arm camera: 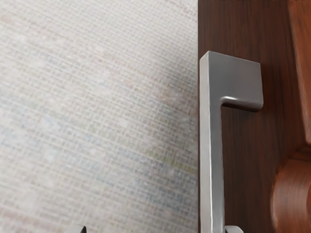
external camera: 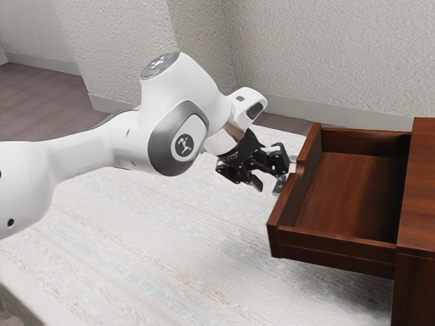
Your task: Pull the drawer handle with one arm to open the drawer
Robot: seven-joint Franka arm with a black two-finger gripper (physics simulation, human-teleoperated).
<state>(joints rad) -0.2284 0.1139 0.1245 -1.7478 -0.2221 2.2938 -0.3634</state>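
One pale woven rug (external camera: 136, 258) covers the floor under the tool (external camera: 270, 180) and runs out on all sides of it, with a strip of dark floorboards (external camera: 41, 95) behind the arm (external camera: 102, 149) and rough white walls (external camera: 326, 47) with a light baseboard (external camera: 353, 112) closing the room beyond. Just ahead of the tool stands a reddish-brown wooden cabinet (external camera: 414, 224), and its drawer (external camera: 340, 197) is drawn well out toward the tool, the bare inside of the box showing from above. The drawer's front panel (arm camera: 243, 160) is dark grained wood, and on it sits a brushed grey metal handle (arm camera: 210, 145), a straight bar with a squared elbow at its end that turns back into the panel. The tool is at this handle with its fingers spread: in the wrist view one fingertip (arm camera: 77, 229) lies well off over the rug, while the other (arm camera: 233, 229) is close against the bar on the panel side, so the bar lies between them and is not pinched from both sides. The drawer's near corner is just below the tool. Behind and below the tool the rug lies bare, and the back wall is well apart from it.
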